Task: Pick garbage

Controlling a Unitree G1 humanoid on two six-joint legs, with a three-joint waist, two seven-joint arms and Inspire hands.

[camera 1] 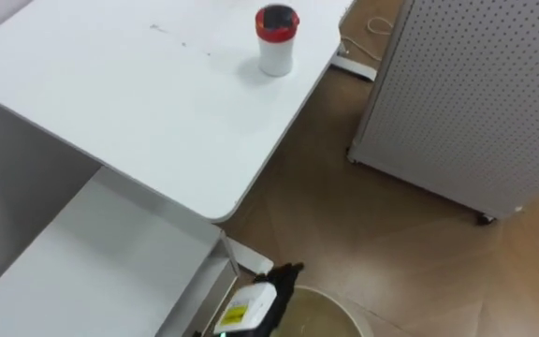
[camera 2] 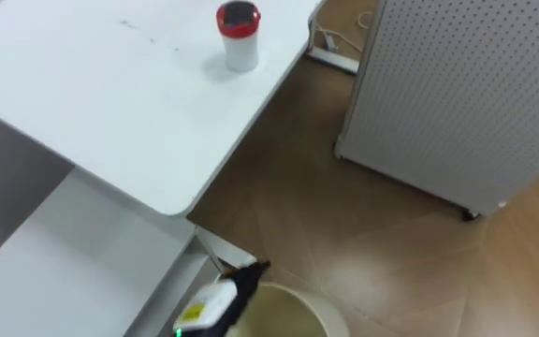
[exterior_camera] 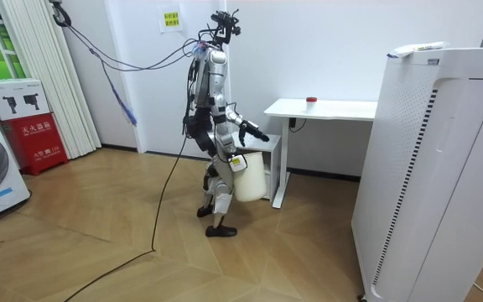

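Red-lidded cup [camera 1: 276, 40] stands upright far across the white desk [camera 1: 157, 122], straight ahead of the left hand [camera 1: 274, 284] down low by the bin [camera 1: 330, 314], its fingers are open.

White table [camera 1: 157, 122], a red-lidded white cup [camera 1: 276, 42] upright near its far right edge

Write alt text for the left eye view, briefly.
A white cup with a red lid stands on a white table near its right edge. Right of the table, a white perforated cabinet stands on the wood floor; at the bottom edge, a robot hand shows beside a pale bin.
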